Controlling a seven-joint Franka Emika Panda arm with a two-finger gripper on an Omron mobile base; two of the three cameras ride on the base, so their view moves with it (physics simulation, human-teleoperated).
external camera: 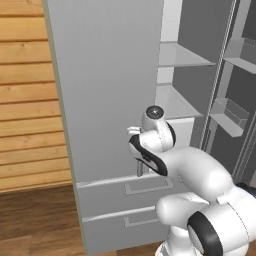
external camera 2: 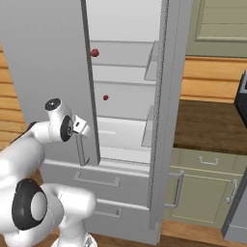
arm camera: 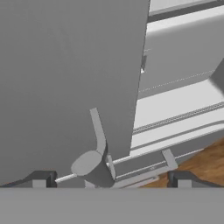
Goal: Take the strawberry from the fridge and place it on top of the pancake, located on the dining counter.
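Nearest the lens, the arm (external camera: 200, 175) reached toward the fridge (external camera: 110, 90), whose left door stood closed and right side open. Its end effector (arm camera: 109, 177) hung released, empty, just beside that door's bar handle (arm camera: 98, 135). Two red berries sat inside; the strawberry (external camera 2: 105, 97) was probably the lower, smaller one. Swinging past the door edge first seemed wisest.
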